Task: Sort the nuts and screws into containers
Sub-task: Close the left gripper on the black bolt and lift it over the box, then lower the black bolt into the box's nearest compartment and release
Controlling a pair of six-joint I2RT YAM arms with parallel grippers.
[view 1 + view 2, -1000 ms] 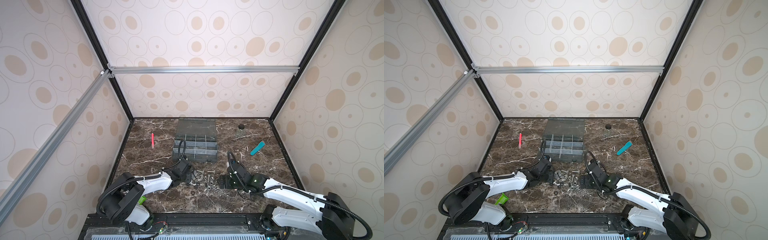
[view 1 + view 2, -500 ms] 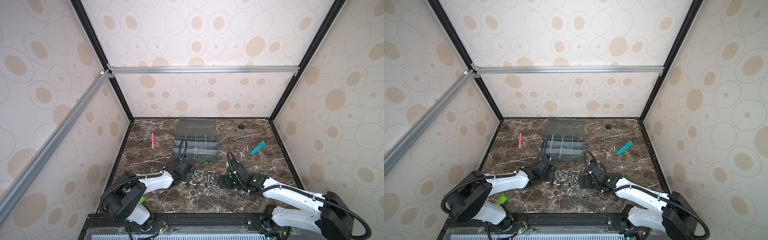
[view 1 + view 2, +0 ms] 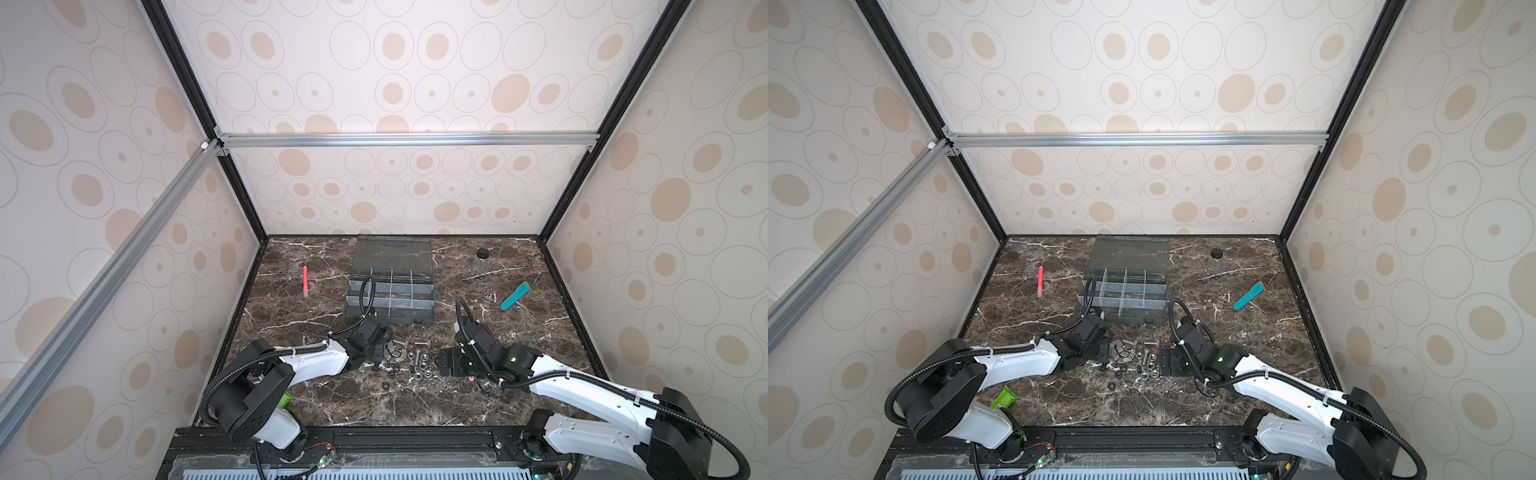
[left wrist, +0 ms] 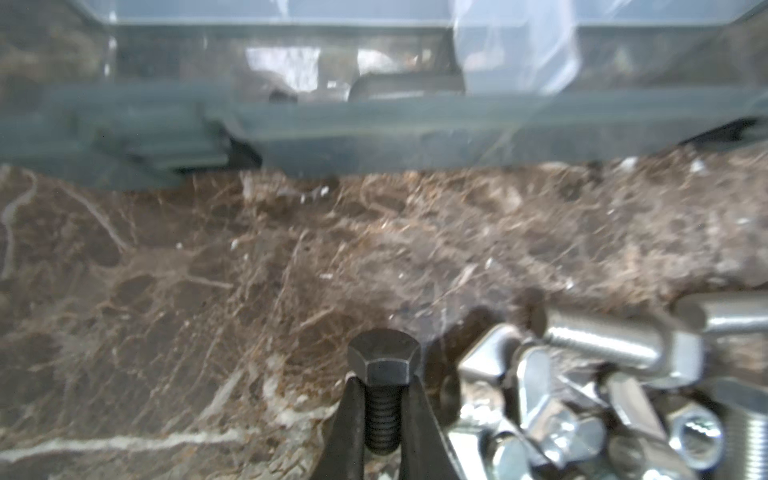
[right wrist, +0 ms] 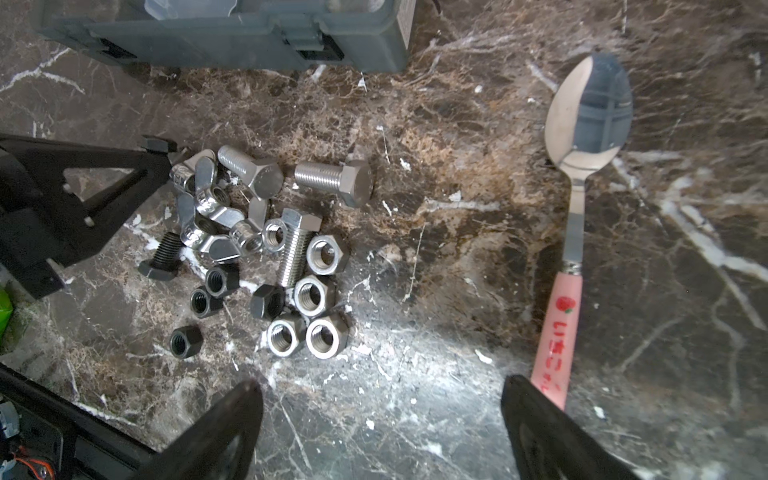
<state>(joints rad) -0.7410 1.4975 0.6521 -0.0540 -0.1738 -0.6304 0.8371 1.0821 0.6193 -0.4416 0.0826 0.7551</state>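
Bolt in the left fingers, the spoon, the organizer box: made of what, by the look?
Black bolt: probably steel, dull black-oxide-like finish; matte, no glints, cut threads.
Spoon: mirror-polished metal bowl, reflections show; pink handle glossy, plastic or ceramic, cannot tell.
Organizer box: see-through smoky grey moulded plastic, by its clip latches.

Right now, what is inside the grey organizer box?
In both top views the box shows clear dividers and compartments with bare-looking floors, nothing lying in them. The left arm's cable crosses the front-left corner, so that floor is partly covered and cannot be checked.
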